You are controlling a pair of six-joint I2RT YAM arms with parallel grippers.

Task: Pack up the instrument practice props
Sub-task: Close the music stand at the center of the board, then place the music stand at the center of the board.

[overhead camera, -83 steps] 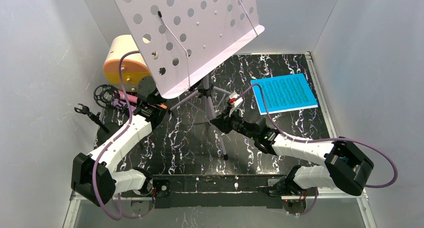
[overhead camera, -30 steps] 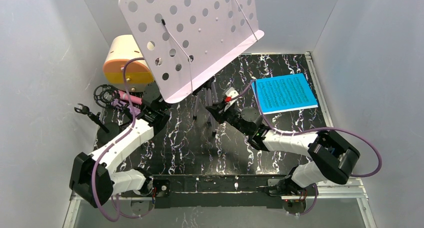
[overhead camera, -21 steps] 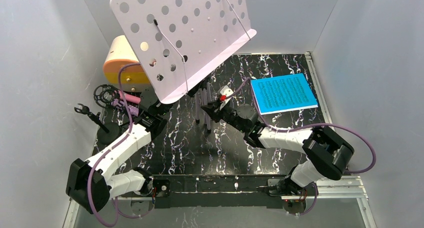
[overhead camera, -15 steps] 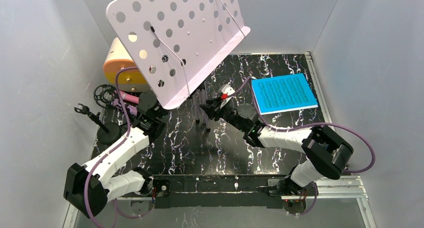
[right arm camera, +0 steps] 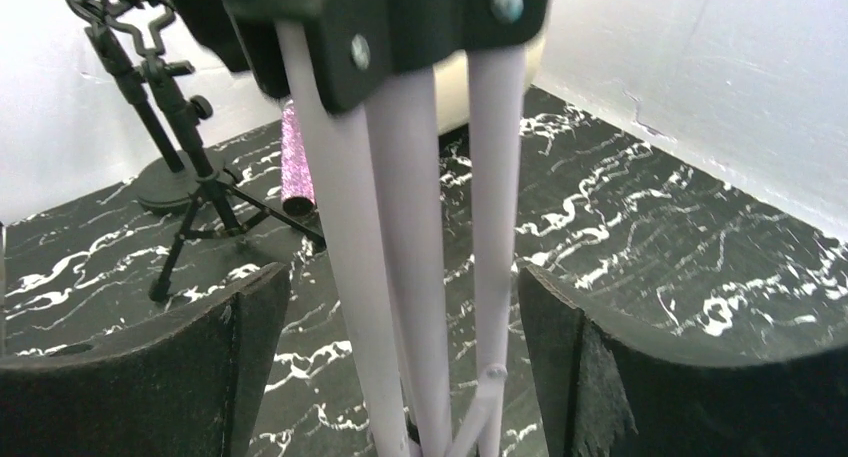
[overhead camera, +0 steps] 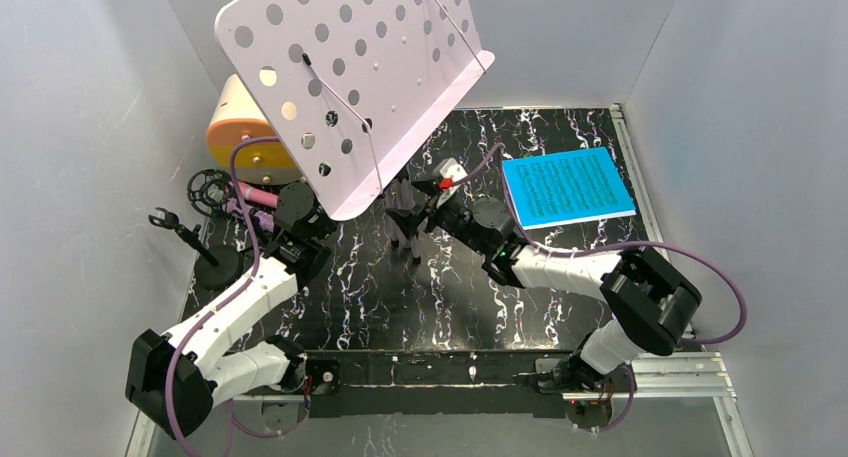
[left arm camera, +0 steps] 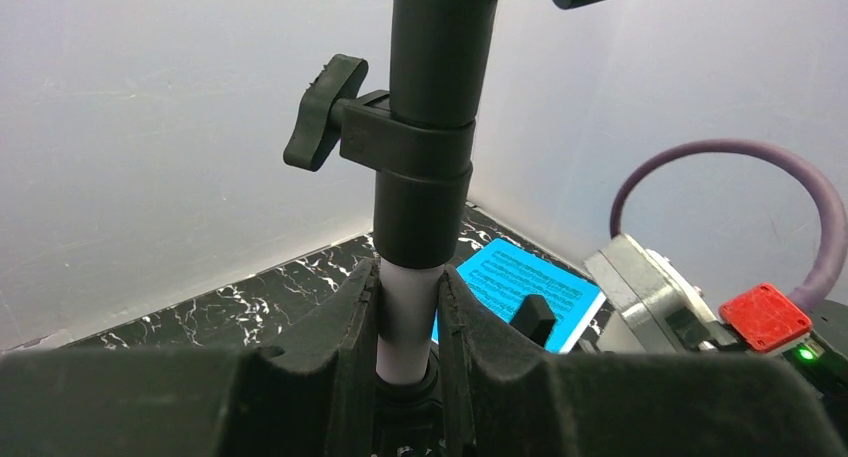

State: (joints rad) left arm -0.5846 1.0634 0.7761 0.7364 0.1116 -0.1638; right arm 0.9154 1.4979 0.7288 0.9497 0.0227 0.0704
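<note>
Lilac perforated music stand point(overhead camera: 395, 82) rises over the middle of the black marbled surface point(overhead camera: 500, 297). It tilts toward the far-left corner at the top, and its lilac legs point(right arm camera: 400, 227) are folded together into a tight bundle. The left claw point(left arm camera: 407, 312) pinches the stand's pale pole just below a black collar with a knob point(left arm camera: 425, 147). The right claw point(right arm camera: 400, 297) is spread wide, with the leg bundle standing between its fingers point(right arm camera: 250, 327) and apart from both.

A cream and orange drum-shaped case point(overhead camera: 245, 127) sits in the far-left corner, partly behind the stand; whether anything is in it cannot be told. Along the left edge lie the pink handheld microphone point(overhead camera: 258, 195) and the purple mic with black ring mount point(overhead camera: 208, 189), beside a black tripod point(right arm camera: 215, 212). Blue and white sheet music point(overhead camera: 568, 185) lies flat near the far-right corner, well apart from both claws.
</note>
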